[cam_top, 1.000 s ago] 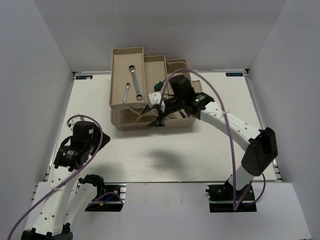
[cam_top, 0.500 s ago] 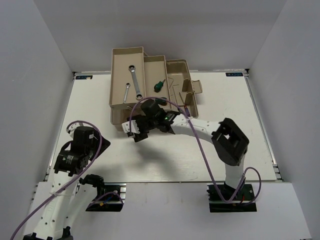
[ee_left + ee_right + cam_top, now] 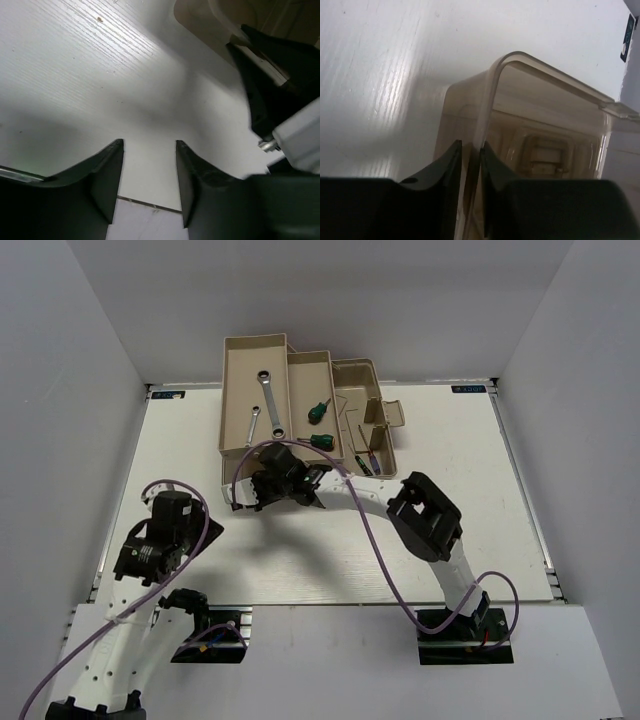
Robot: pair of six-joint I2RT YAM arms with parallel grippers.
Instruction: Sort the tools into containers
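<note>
Overhead view: the white table point(image 3: 430, 540) carries the opened toolbox point(image 3: 232, 476), with its beige trays stepped out at the far middle. My right arm point(image 3: 420, 515) bends across to the box's near left corner. My left arm point(image 3: 150, 545) sits folded at the near left, well apart from the box.

Both wrist views show the grip. My right pincer point(image 3: 471, 146) has its fingers drawn to a narrow slot, and the rim of the brownish see-through lid point(image 3: 492, 85) runs through it. I record it as clamped on the lid. From above, this contact is hidden under the wrist.

The left wrist view shows my left pincer point(image 3: 149, 145). Its fingers are apart with nothing between them and bare table below. The right arm's dark fingers show off to its right.

Contents, seen from above only:
- **Left tray point(image 3: 237, 380):** long wrench point(image 3: 270, 398) and short wrench point(image 3: 253, 426), lying apart.
- **Middle tray point(image 3: 310, 370):** one green-handled screwdriver point(image 3: 318, 412) mid-tray, and a second screwdriver point(image 3: 323, 441) toward its near edge.
- **Right compartment point(image 3: 352, 375):** thin tools point(image 3: 365, 452) lie beside the pale handle point(image 3: 388, 416), too small to tell apart.
</note>
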